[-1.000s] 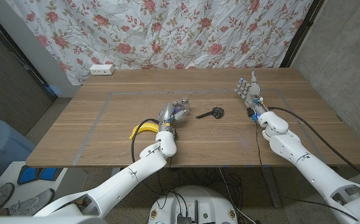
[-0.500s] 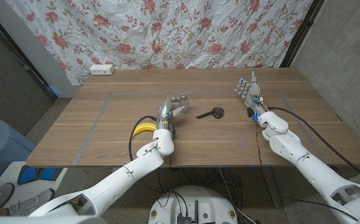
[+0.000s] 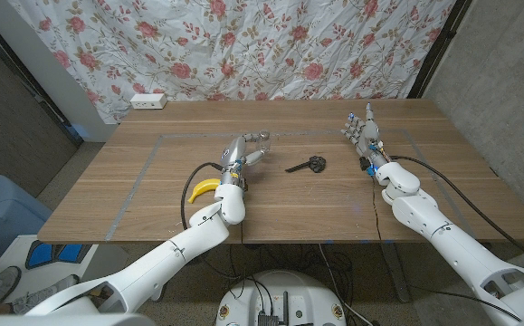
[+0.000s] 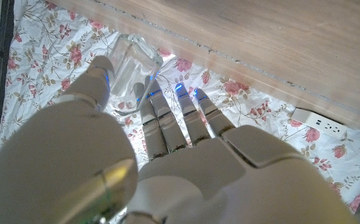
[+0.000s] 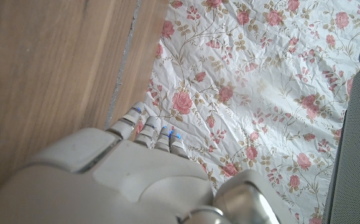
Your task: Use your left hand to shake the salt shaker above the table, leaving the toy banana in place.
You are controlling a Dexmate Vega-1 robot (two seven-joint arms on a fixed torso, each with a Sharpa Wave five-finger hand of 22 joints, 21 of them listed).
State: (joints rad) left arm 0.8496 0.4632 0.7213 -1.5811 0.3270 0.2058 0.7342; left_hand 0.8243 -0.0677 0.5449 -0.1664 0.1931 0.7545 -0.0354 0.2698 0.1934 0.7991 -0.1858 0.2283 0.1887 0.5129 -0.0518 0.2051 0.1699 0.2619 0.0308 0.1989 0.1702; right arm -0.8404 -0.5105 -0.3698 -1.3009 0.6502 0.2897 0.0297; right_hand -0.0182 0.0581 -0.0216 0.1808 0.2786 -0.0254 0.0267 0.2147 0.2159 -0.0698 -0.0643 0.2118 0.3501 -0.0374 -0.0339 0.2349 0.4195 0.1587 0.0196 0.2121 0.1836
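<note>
Left hand (image 3: 246,150) grips one clear glass salt shaker (image 4: 129,71), seemingly lifted off the wooden table (image 3: 153,195). One curved yellow toy banana (image 3: 204,188) lies just beside that hand's wrist. Right hand (image 3: 363,129) holds nothing, fingers straight and apart, well right of the banana.

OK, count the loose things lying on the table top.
2: the toy banana beside the left arm, and a dark key-like object mid-table. The salt shaker is up in the left hand.

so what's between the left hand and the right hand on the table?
Head view: a small dark key-like object lies between the left hand and right hand; otherwise bare wooden table.
</note>
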